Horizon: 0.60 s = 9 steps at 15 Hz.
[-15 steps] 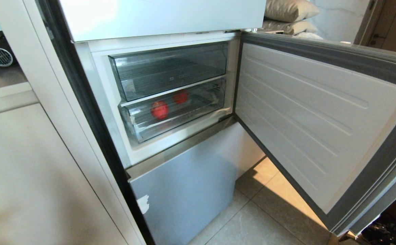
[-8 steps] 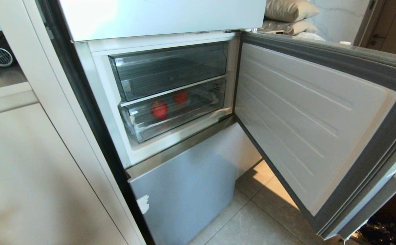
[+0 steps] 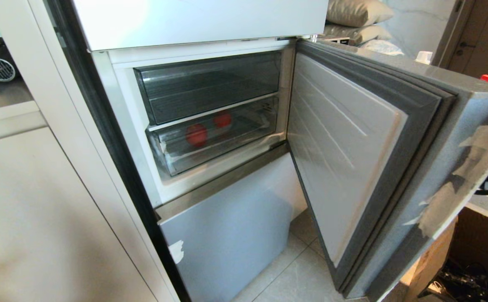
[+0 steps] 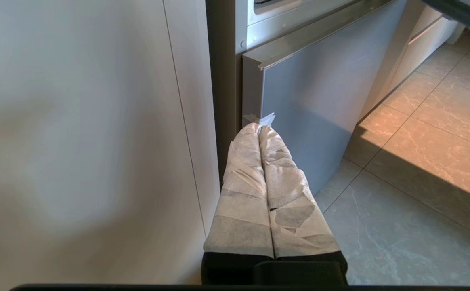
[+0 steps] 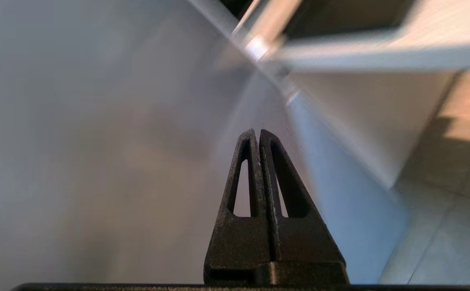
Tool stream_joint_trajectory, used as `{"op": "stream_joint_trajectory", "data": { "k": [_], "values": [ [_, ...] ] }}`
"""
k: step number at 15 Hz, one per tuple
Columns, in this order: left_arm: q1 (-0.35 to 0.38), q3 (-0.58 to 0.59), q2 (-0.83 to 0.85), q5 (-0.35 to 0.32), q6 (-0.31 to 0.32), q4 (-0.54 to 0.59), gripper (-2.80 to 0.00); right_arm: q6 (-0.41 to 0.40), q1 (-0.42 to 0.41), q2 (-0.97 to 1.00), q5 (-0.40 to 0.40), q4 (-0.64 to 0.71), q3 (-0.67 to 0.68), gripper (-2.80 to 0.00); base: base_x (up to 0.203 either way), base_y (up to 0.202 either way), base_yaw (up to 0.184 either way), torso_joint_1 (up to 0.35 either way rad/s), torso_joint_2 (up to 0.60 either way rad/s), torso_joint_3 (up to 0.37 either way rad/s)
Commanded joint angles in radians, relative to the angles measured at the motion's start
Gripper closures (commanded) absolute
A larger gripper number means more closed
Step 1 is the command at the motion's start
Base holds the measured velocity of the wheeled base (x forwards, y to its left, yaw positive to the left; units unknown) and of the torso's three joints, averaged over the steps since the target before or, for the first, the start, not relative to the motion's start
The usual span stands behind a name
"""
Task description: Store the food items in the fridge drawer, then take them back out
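right gripper (image 5: 258, 133) pressed closed, empty, tips near fridge door (image 5: 97, 141); left gripper (image 4: 259, 129) closed, empty; no legible writing.

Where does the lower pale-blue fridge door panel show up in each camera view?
Head view: lower pale-blue panel sits bottom centre, below the open compartment; a white tape scrap marks its left edge.
Left wrist view: panel fills the upper middle, beyond the shut left tool.
Right wrist view: blurred; cannot tell.
Shared landmark: the white tape scrap.
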Motion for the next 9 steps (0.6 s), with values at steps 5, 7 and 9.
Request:
{"op": "stream_joint_trajectory", "data": {
  "k": [5,7,9],
  "values": [
    [0.000,0.000,0.000,0.000,0.000,0.000,0.00,-0.078,0.255,0.348,0.036,-0.088,-0.298,0.00,0.000,0.000,0.000,0.000,0.00,0.000],
    [0.000,0.000,0.000,0.000,0.000,-0.001,0.00,-0.101,0.308,0.495,0.068,-0.098,-0.461,0.00,0.000,0.000,0.000,0.000,0.00,0.000],
    [0.000,0.000,0.000,0.000,0.000,-0.002,0.00,-0.112,0.342,0.647,0.090,-0.101,-0.634,0.00,0.000,0.000,0.000,0.000,0.00,0.000]
  ]
}}
